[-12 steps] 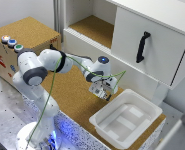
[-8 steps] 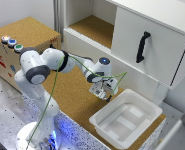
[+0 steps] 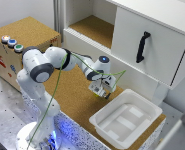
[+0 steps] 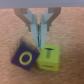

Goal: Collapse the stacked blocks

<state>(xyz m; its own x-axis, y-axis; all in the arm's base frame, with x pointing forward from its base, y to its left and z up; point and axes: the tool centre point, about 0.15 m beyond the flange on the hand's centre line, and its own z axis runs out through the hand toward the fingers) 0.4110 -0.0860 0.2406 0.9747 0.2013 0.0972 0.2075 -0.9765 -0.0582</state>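
The two small blocks were seen in the wrist view lying side by side on the cork-topped bench. One was a dark purple cube with a yellow "O" on its upper face, the other a yellow-green cube marked with a dark "T". They were touching or nearly touching along one edge, and neither rested on the other. From this it was judged that the stack was already down and that little of the task remained beyond drawing the arm clear.

The tool was held directly over the seam between the two cubes, with its tips reaching down to where the cubes met. Its fingers appeared drawn together with nothing clamped between them, though the picture was soft. Fingers brought together like this suit a pushing or nudging stroke, not a grasp, since each cube was far smaller than the tool. That was taken as the likely reason for the pose.

In the exterior view the tool was pointed downward at the bench. It stood just beside the left rim of the white tub, on the side towards the open cork. The cubes could not be made out in that view because they were hidden beneath the tool. They were therefore placed outside the tub, near that left rim, and not within it. The arm was stretched over the cork from its base, which stood well apart from the tub.
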